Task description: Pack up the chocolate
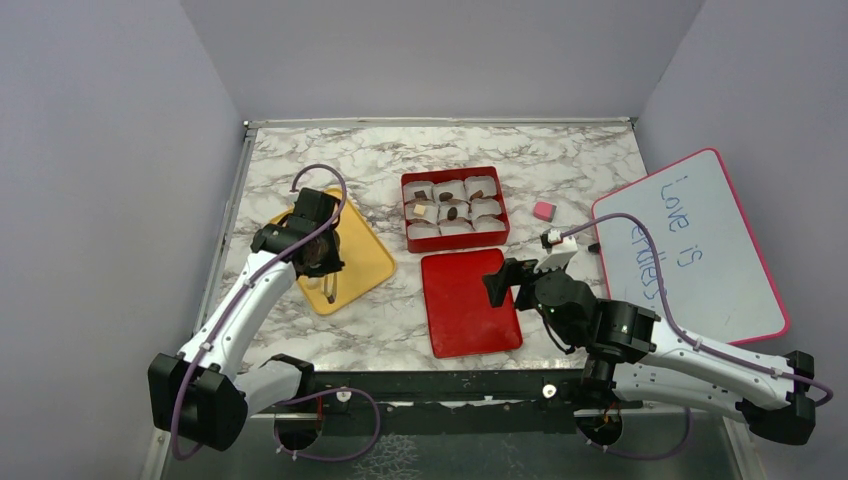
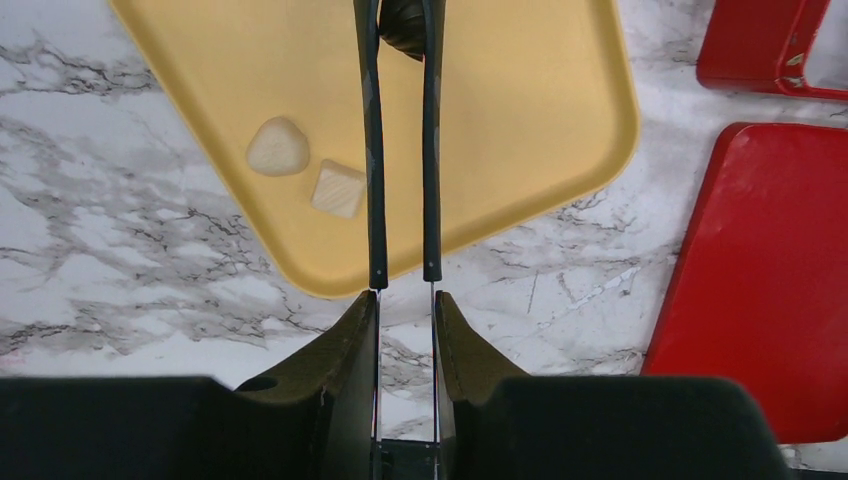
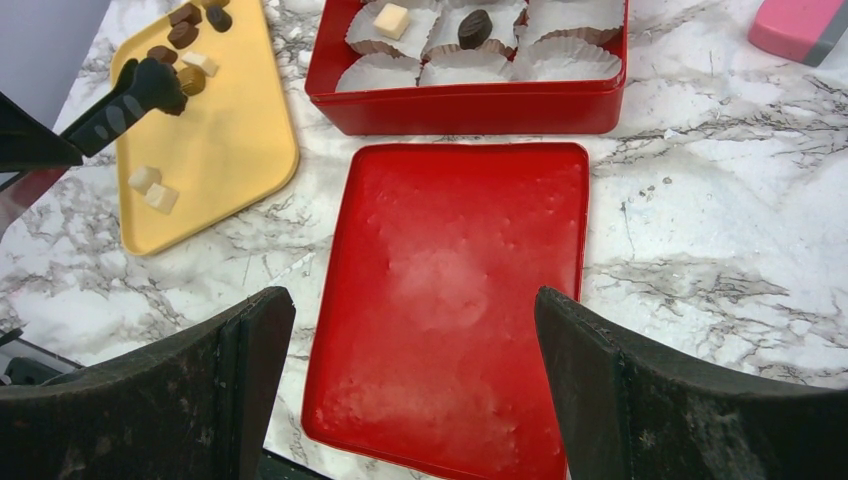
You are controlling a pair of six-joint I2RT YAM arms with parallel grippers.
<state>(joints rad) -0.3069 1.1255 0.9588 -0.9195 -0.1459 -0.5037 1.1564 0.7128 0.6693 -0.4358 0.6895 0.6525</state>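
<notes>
While the right tool [image 3: 412, 300] hangs spread wide over the flat red lid [image 3: 470, 200] low in the frame, the left tool [image 2: 401, 45] pinches a brown chocolate piece [image 2: 404, 18] over the yellow tray [image 2: 520, 120]. Two pale chocolates [image 2: 278, 146] lie by the tray's near corner, and more dark and cream ones [image 3: 183, 12] cluster at its far end. Bare marble desk [image 1: 400, 300] separates tray and lid. Beyond the lid, the red box [image 3: 460, 105] holds paper cups [image 3: 570, 25], with chocolate [image 3: 474, 27] in the middle and far rows. A pink block [image 1: 543, 210] sits right of the box.
</notes>
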